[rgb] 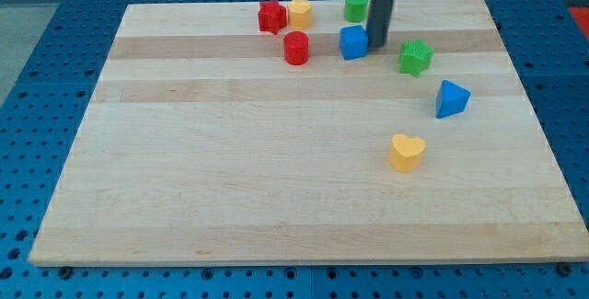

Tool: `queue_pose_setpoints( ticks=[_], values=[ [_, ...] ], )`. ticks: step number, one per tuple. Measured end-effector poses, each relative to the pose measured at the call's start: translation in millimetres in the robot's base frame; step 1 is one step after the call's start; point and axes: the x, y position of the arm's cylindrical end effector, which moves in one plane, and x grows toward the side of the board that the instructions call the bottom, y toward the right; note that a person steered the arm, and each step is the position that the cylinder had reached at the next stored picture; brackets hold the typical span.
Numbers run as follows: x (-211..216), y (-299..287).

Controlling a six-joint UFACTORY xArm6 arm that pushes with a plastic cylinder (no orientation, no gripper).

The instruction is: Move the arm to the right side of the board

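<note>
My tip stands near the view's top, right of centre, on the wooden board. It is just right of the blue cube, touching or nearly so. The green cylinder is up-left of the tip. The green star is to the tip's right. The blue triangle lies further right and lower. The yellow heart lies below them. The red cylinder, red star and yellow block sit left of the tip.
The board lies on a blue perforated table. The board's right edge runs down the view's right.
</note>
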Motion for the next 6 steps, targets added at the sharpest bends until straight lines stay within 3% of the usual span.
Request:
queue_pose_setpoints(
  ticks=[1,2,3,4,5,6],
  values=[
    [-4,-17],
    [-30,10],
    [-11,86],
    [39,168],
    [109,193],
    [216,161]
  ],
)
